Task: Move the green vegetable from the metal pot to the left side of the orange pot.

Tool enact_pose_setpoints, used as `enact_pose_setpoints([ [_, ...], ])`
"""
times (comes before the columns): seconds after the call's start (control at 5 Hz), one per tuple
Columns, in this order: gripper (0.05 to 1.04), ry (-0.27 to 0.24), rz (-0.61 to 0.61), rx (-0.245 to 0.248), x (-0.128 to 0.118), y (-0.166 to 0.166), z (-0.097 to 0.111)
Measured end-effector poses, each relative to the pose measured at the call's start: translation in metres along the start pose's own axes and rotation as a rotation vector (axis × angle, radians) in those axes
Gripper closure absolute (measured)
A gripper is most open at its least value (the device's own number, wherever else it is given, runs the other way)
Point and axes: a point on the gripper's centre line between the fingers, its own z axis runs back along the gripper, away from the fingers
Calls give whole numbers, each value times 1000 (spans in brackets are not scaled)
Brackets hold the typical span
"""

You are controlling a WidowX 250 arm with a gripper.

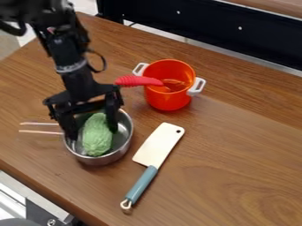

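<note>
Cleaver lay with handle toward near edge of tabletop. Gripper jaws sat wide, astride green vegetable, long axis roughly crosswise.

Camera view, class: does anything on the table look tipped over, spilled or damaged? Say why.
Nothing stands out. The metal pot and orange pot stand upright, the green vegetable sits inside the metal pot, and the cleaver lies flat. A red handle juts past the orange pot's rim.

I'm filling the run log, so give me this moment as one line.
gripper: open around green vegetable | vegetable: inside metal pot | orange pot: upright | move: unfinished
</note>
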Motion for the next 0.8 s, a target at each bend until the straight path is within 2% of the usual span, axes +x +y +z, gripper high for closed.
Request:
enact_pose_setpoints([
  [0.2, 84, 25, 29, -8, 1, -2, -4],
  [0.4, 125, 23, 46, -6, 2, -2, -7],
  [0.6, 305, 27, 48, -30, 3, -1, -6],
  [0.8, 315, 65, 53, -38, 3, 3, 0],
])
